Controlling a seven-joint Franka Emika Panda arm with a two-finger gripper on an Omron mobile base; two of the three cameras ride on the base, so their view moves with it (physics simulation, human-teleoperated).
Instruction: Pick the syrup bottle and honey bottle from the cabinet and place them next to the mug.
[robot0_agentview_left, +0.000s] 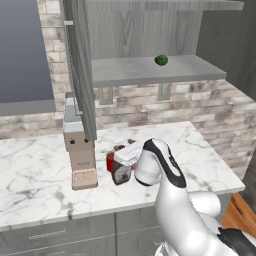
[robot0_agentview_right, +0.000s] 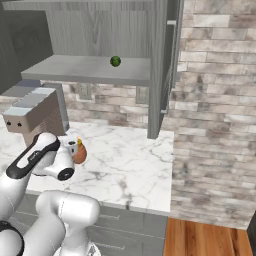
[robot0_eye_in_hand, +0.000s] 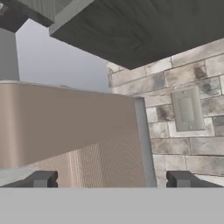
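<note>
gripper (robot0_eye_in_hand: 111, 179): jaws wide, holding nothing | tall dark brown syrup bottle (robot0_agentview_left: 121, 172): on white marble counter (robot0_agentview_left: 40, 165), touching small red mug (robot0_agentview_left: 110, 161) at 10 o'clock

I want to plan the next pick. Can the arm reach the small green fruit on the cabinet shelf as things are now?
Probably yes. The green fruit sits alone near the back of the shelf, and the door is swung open. The gripper is low on the counter with open jaws, so it must rise first.
</note>
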